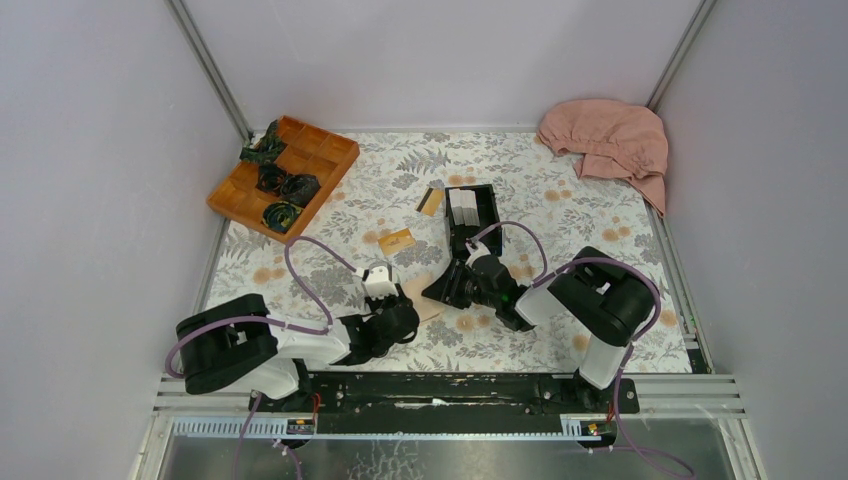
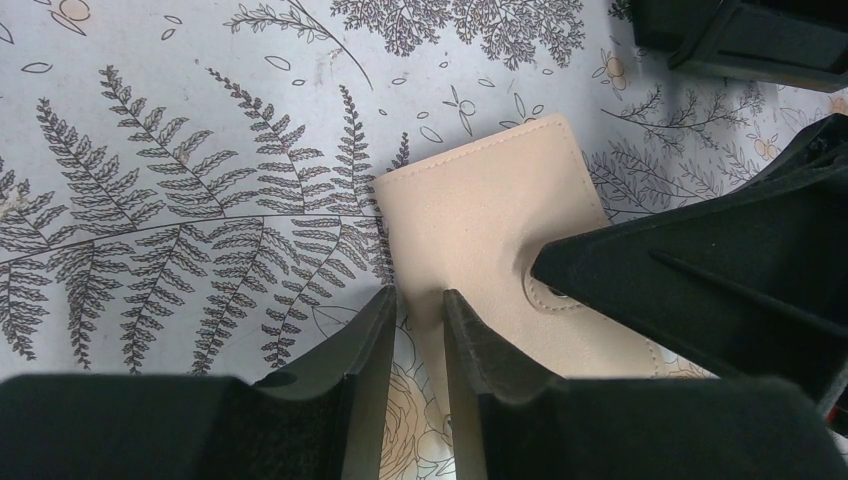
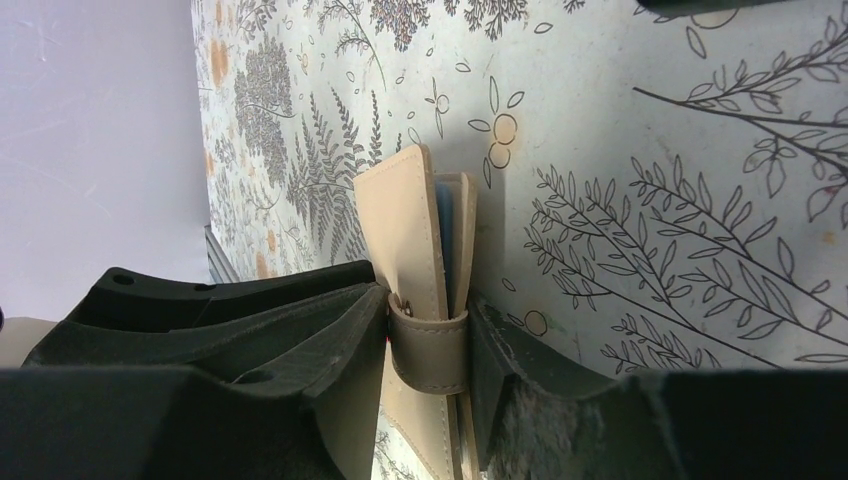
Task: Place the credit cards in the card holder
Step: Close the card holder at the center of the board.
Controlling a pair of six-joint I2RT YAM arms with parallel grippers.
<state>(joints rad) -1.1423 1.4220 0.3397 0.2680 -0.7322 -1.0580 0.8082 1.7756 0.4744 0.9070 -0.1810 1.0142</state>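
Note:
The tan card holder [image 2: 480, 210] lies folded between the two arms, and it also shows in the top view [image 1: 427, 305]. My right gripper [image 3: 430, 300] is shut on the card holder [image 3: 405, 220], clamping it at its snap tab [image 3: 428, 350]. My left gripper [image 2: 418, 305] hovers over the holder's near left edge, its jaws a narrow gap apart and gripping nothing. Two orange-gold credit cards lie on the cloth: one plain [image 1: 397, 241], one with a black band [image 1: 431, 202]. Both are apart from the grippers.
A black open-topped box [image 1: 473, 212] with white contents stands behind the right gripper [image 1: 447, 287]. An orange divided tray [image 1: 285, 172] with dark items sits at the back left. A pink cloth [image 1: 610, 140] lies at the back right. Grey walls enclose the table.

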